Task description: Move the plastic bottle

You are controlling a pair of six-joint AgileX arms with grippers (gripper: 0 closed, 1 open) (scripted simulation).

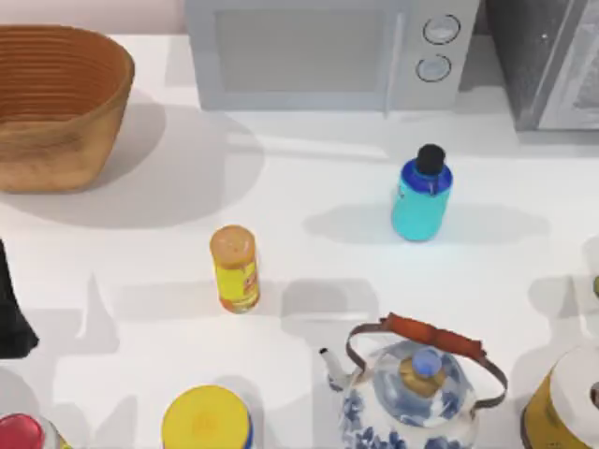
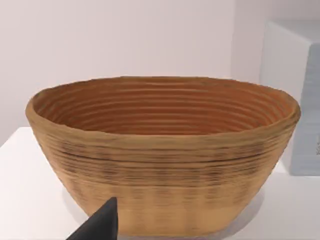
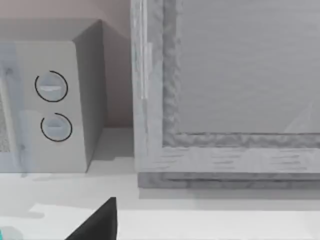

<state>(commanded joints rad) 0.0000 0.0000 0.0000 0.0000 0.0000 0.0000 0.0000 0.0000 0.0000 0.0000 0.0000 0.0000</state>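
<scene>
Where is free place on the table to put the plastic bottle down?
Bare table lies between the basket, the yellow-orange bottle and the microwave, and right of the plastic bottle. The front edge is crowded: teapot and jars.

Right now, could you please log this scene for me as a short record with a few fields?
target: plastic bottle, upright, right of table centre, in front of the microwave
decoy: yellow-orange bottle, left of the target, apart from it
basket: far left corner
teapot: near edge, in front of the target
left arm: parked at the left edge
contact with target: none
</scene>
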